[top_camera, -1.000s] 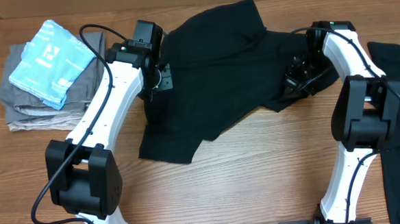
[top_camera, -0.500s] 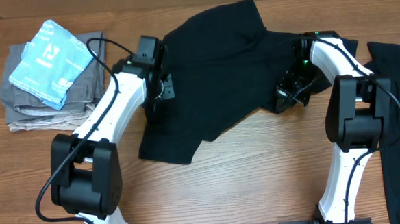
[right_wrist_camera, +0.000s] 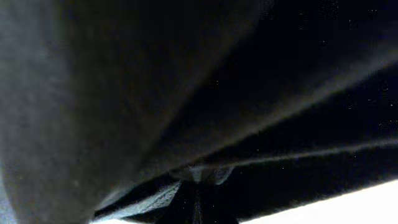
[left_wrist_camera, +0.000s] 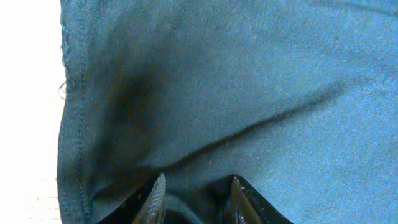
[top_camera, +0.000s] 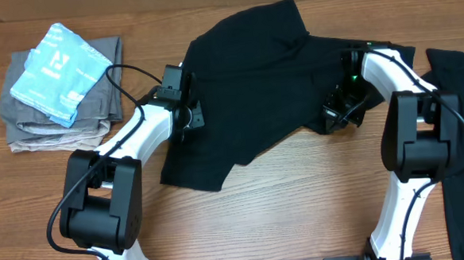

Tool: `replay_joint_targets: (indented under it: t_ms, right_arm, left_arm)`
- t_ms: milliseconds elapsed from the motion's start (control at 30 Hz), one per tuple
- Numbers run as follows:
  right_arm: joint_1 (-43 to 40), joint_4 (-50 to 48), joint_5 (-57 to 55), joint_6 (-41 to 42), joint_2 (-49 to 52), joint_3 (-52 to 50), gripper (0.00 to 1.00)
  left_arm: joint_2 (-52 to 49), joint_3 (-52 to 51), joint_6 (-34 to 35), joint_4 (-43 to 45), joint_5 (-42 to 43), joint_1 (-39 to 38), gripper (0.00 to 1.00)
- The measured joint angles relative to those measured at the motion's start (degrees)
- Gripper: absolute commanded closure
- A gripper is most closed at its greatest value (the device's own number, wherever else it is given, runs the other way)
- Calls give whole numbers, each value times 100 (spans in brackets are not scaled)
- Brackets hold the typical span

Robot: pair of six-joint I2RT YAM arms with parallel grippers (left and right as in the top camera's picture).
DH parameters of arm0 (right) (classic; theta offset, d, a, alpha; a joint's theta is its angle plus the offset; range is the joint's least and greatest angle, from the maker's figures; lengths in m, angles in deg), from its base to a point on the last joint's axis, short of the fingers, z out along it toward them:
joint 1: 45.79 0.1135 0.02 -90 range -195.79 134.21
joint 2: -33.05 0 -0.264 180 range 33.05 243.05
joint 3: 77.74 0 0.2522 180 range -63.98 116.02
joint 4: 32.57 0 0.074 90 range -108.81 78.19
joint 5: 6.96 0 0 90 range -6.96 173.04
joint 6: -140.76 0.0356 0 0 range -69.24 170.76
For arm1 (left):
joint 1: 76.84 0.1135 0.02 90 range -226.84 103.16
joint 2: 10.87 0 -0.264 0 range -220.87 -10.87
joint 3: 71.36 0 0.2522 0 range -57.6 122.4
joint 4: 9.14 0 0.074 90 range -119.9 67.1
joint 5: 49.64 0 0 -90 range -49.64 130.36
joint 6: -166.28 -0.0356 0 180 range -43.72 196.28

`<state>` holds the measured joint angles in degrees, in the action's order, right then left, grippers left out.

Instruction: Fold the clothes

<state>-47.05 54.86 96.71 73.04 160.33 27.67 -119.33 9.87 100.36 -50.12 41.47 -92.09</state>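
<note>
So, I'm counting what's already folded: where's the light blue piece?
Overhead view: the light blue piece lies on the folded grey stack at the table's left end.

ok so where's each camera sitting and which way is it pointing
overhead: fixed above the table, facing straight down on the shirt and the folded pile; both arms show in part.
left wrist: on the left arm, looking along the left gripper at the shirt's hemmed edge; only its fingertips show.
right wrist: on the right arm, close in among dark shirt folds; the right gripper barely shows at the bottom.
shared: all three see the shirt.
</note>
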Motion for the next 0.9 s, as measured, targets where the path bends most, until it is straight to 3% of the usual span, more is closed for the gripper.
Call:
replay_joint_targets:
  t_ms: [467,900]
  right_arm:
    - [-938,903,-765,452,-46,-592,96]
    - [-2131,1899,-2444,1440,286,-525,96]
  left_arm:
    - [-258,0,0,592,-37,0,62]
    - [-645,114,-24,1392,-142,0,60]
